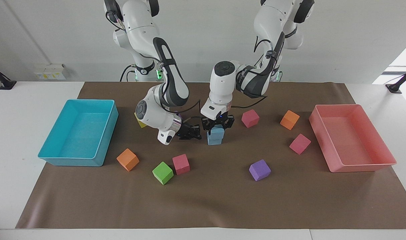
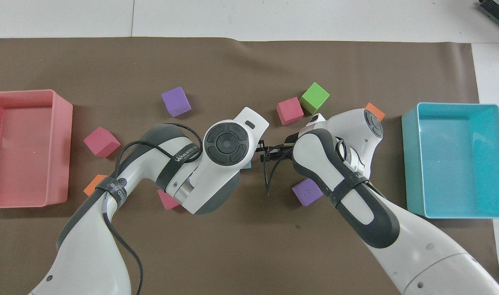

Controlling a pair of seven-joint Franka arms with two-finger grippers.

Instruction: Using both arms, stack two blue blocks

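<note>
At mid-mat (image 1: pixel 203 200), two blue blocks (image 1: pixel 215 136) stand stacked; left gripper (image 1: pixel 217 124) fingers grasp the upper block. Right gripper (image 1: pixel 189 132), fingers clenched empty, waits beside the stack. Near the stack: pink cube (image 1: pixel 250 118), purple cube (image 1: pixel 259 170), green cube (image 1: pixel 162 173).

Two blue blocks (image 1: pixel 215 135) stacked mid-mat, upper one clamped in left gripper (image 1: pixel 218 124). Right gripper (image 1: pixel 189 133) just beside the stack, fingertips together, holding nothing. Turquoise tray (image 1: pixel 61 159) at the right arm's end, pink tray (image 1: pixel 359 166) at the left arm's.
</note>
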